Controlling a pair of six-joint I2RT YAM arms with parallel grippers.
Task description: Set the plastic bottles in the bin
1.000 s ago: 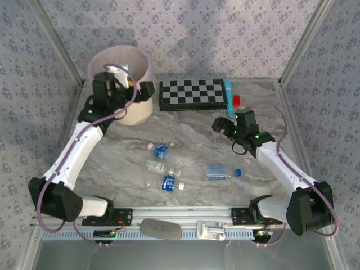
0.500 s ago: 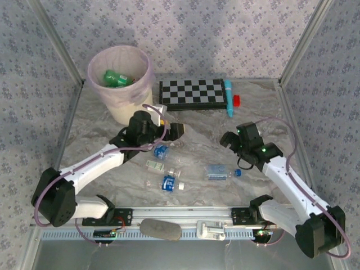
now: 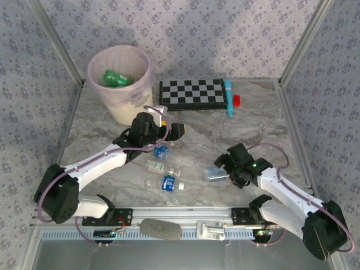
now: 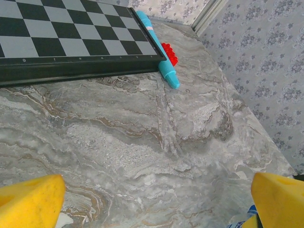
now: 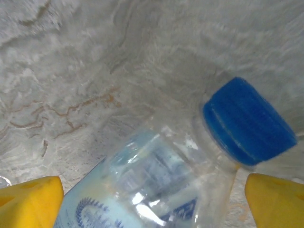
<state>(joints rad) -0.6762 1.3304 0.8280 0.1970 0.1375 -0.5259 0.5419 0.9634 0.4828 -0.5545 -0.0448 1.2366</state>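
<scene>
Far left, toward the back of the grey marbled table [image 3: 101, 152]: round cream-white bin [image 3: 130, 110] with a pale pink liner at its rim, upright, with at least one green plastic bottle [image 3: 115, 77] already lying inside. Just right of it and nearer: left tool [image 3: 171, 121], yellow-tipped fingers spread wide and holding nothing, hanging over a clear plastic bottle with a blue label [image 3: 161, 151] that lies on its side (the blue sliver at the lower right corner of the left wrist view is probably the bottle at the right tool). Nearer the front edge: a small pale bottle [image 3: 154, 165], too small to read, and another clear blue-labelled bottle [image 3: 167, 183], both flat on the table and apart from each other. Along the far edge: black-and-white chessboard [image 3: 191, 94], teal marker pen [image 3: 229, 97] and small red block [image 3: 237, 100], none of them meant for the bin. Right of centre: right tool [image 5: 152, 204], likewise wide open, straddling a clear plastic bottle with a blue cap [image 5: 156, 190], one yellow fingertip on either side of the body, not closed on it. By the look of them: empty, light, thin-walled, smooth and round, so apt to dent under a hard squeeze and to roll or squirt out of a shallow pinch. Best taken across the labelled middle of the body, fingers square to its length, not at the tapering neck or the cap.
</scene>
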